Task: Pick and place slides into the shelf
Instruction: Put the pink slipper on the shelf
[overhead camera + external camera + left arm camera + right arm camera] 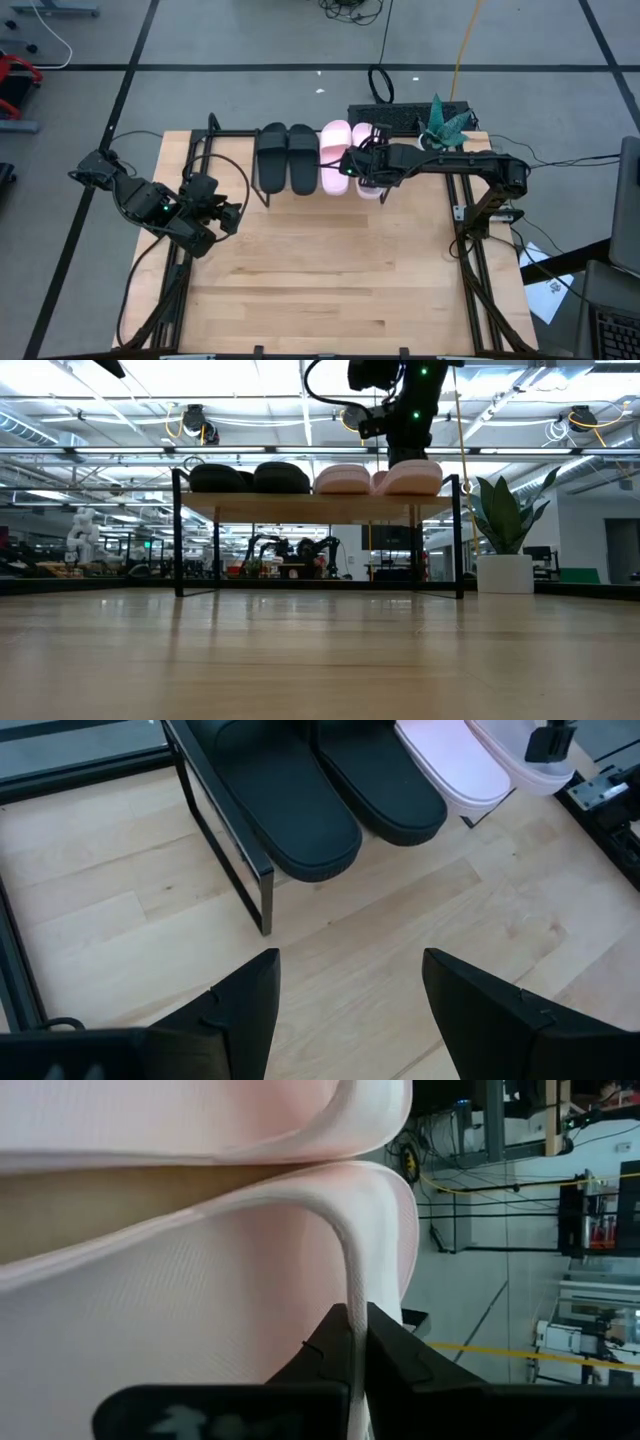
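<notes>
Four slides sat on the shelf [232, 150] when we checked: two black ones [286, 158] and two pink. Right gripper [362, 172] was over the shelf's plant-side end, fingers pinched on the edge of the outer pink slide [368, 160]. In the right wrist view we saw the thin rim of that slide [352, 1280] running straight between the two dark fingers [320, 1355], with the slide's body spreading away to one side of the gripper and the other pink slide [200, 1120] lying just past it, touching or nearly so. From the low view the held slide [412, 477] was directly under the gripper, resting on the plank top next to its pink partner [343, 479].

Left gripper [225, 217] hung over the table off the shelf's black-slide end, fingers spread wide, nothing between them. In the left wrist view the nearest black slide [280, 805] lay ahead of its open fingers [250, 1005], well apart, hanging past the shelf's black frame.
</notes>
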Controlling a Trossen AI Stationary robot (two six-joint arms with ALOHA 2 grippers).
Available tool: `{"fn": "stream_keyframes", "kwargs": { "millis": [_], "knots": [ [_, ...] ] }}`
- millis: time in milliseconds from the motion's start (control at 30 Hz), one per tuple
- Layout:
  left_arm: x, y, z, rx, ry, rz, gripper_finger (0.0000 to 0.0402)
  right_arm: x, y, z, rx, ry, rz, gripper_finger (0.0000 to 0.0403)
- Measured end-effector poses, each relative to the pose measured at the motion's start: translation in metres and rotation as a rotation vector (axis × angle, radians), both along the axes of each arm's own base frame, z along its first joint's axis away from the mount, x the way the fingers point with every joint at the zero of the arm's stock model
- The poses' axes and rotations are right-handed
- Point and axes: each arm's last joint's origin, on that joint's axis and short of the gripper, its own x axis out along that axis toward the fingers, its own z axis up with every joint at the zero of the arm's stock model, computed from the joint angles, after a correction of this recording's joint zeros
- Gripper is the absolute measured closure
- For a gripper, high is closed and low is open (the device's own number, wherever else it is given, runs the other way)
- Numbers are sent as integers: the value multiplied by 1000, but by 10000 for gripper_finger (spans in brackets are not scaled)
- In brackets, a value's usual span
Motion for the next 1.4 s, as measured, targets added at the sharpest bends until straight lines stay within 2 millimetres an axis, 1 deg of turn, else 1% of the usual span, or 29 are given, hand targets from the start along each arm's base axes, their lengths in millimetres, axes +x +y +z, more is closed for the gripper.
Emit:
{"fn": "stream_keyframes", "kwargs": {
  "millis": [400,533,967,1067,1400],
  "knots": [
    [0,0,0,0,0,0,163,2,-1,-1,-12,11,23,403],
    [0,0,0,0,0,0,163,2,-2,1,-76,50,32,403],
    [0,0,0,11,-11,8,163,5,-1,2,-44,25,58,402],
    [0,0,0,11,-12,8,163,5,-1,2,-46,27,61,391],
    [0,0,0,14,-9,4,163,7,-1,3,-50,8,74,324]
  ]
}}
